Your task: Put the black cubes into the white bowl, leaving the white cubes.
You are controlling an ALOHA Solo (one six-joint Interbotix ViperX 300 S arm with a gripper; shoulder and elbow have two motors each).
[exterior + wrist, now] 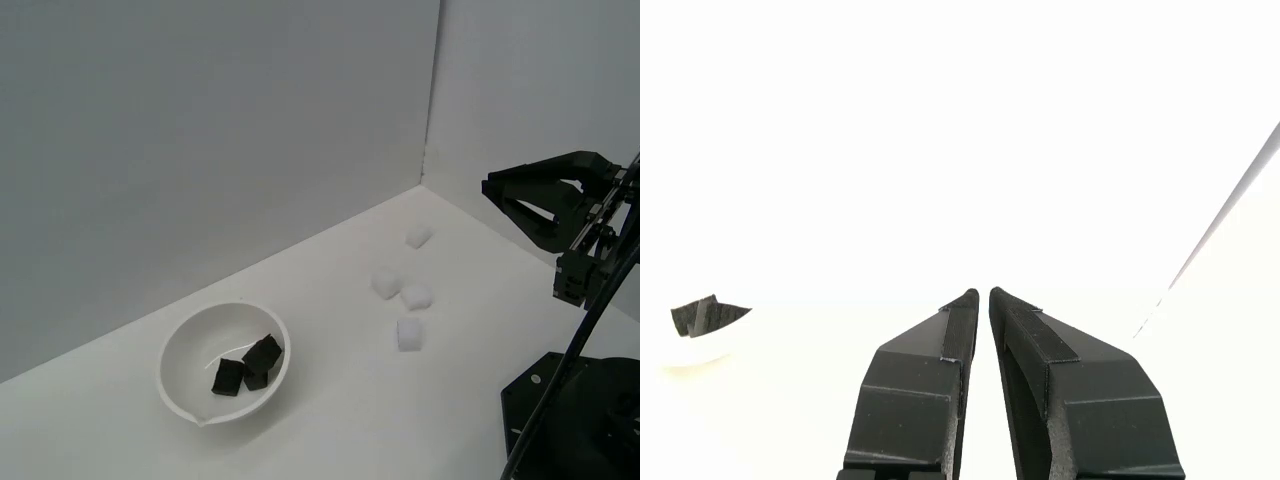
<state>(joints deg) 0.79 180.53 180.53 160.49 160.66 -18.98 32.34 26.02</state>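
At the exterior view's left, the three black cubes [247, 367] are seen gathered inside the white bowl [180, 350], so the sorting appears finished. Four white cubes [402, 290] are left on the surface [330, 420], right of the bowl. At far right, the gripper [488, 188] is raised clear, clenched on nothing.

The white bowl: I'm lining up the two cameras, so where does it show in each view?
Exterior view: the white bowl sits low, toward the exterior view's left, holding the black cubes.
Wrist view: only a washed-out sliver of it shows at the picture's edge.
Shared landmark: the black cubes inside it.
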